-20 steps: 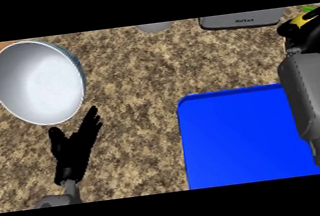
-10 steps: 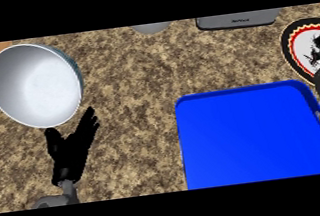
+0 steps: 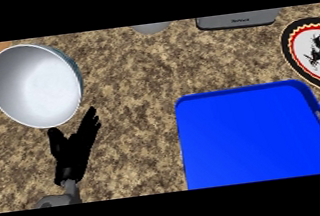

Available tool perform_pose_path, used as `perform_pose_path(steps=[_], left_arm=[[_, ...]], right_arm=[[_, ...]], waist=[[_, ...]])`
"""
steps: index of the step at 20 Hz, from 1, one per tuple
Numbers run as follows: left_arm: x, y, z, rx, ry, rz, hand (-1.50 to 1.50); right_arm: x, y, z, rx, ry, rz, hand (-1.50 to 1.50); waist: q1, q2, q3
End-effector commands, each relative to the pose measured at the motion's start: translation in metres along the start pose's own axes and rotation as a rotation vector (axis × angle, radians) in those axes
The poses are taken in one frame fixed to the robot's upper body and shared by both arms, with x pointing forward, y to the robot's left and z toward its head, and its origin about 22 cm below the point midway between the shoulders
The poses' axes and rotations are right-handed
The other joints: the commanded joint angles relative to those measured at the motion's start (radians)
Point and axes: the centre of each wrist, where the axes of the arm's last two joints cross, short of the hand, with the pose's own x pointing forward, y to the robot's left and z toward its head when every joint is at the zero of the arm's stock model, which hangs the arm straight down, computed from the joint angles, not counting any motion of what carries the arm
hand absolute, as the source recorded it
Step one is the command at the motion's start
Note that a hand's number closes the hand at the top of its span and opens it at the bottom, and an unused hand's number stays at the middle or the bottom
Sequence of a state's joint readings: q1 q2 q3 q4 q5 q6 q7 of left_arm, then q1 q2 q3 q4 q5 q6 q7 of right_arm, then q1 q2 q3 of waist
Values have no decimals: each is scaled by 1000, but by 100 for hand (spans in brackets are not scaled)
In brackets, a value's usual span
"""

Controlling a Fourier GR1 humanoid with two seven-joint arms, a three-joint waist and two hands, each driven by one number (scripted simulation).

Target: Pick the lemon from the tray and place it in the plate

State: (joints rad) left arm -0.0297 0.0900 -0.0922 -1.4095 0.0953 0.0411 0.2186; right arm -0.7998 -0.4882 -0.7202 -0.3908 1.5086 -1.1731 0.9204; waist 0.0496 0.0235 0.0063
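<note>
The blue tray lies at the lower right of the head view, and its visible floor is bare. No lemon shows anywhere. A round plate with a black rim and a dragon picture sits at the right edge, just beyond the tray's far right corner. My left hand rests open at the lower left, fingers up, well left of the tray. My right hand is out of the picture; only a thin dark sliver shows at the right edge over the plate.
A large white bowl stands tilted at the far left, just above my left hand. A grey appliance and a grey round object sit along the back edge. Speckled counter lies between bowl and tray.
My right forearm has slid off the right edge, uncovering the tray's right side and more of the plate. The left hand has stayed where it was.
</note>
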Motion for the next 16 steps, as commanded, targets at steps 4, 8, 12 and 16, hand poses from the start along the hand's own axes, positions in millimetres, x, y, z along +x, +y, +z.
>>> perform_pose_path(steps=[4, 8, 12, 16], left_arm=[[-4, -2, 6, -12, -4, 13, 0], [-3, 8, -1, -1, 31, 17, 0], [-4, 3, 3, 17, -2, 14, 0], [2, 6, 5, 8, -1, 27, 0]], right_arm=[[-20, 6, -4, 210, 131, 116, -150], [-11, 4, -2, 239, 54, 4, -150], [-6, 1, 0, 176, -18, -135, -150], [0, -9, -20, 69, 41, -272, -150]], waist=[[7, 0, 6], [-12, 0, 7], [-16, -6, 8], [-16, -7, 8]])
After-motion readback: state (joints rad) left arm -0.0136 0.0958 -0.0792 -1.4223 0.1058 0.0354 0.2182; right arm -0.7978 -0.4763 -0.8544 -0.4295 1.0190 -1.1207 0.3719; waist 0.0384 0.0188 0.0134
